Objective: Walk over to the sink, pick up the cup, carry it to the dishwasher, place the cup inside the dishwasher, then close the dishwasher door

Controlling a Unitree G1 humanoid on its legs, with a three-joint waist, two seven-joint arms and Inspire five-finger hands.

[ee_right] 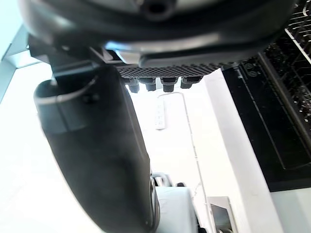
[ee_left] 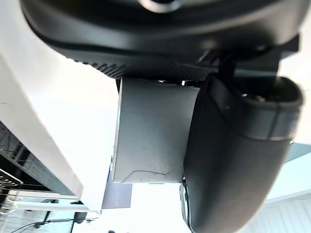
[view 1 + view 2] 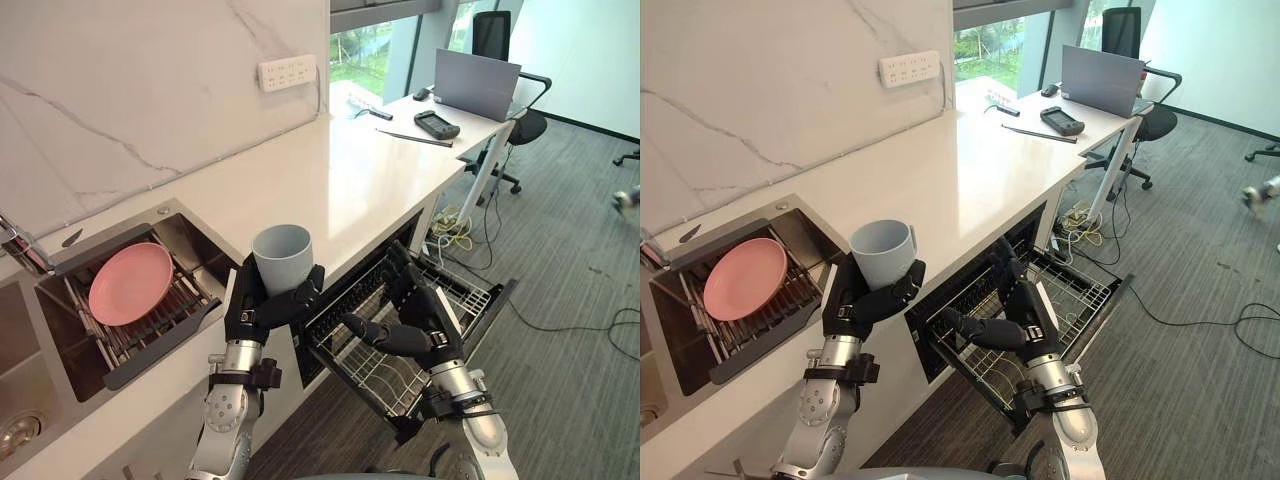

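Note:
A pale grey-blue cup point(image 3: 283, 257) stands upright in my left hand point(image 3: 262, 308), whose fingers and thumb curl round its lower half; in the left wrist view the cup point(image 2: 153, 131) sits against the palm beside the thumb point(image 2: 233, 160). The cup hangs over the white counter's front edge, just left of the dishwasher point(image 3: 400, 330). The dishwasher's door is down and its wire rack point(image 3: 385, 365) is pulled out. My right hand point(image 3: 405, 335) hovers over that rack with straight fingers and holds nothing.
A pink plate point(image 3: 130, 283) lies on a rack in the sink point(image 3: 60, 330) at the left. The white counter point(image 3: 340, 180) runs to a desk with a laptop point(image 3: 475, 85) and office chair point(image 3: 525, 125). Grey carpet lies to the right.

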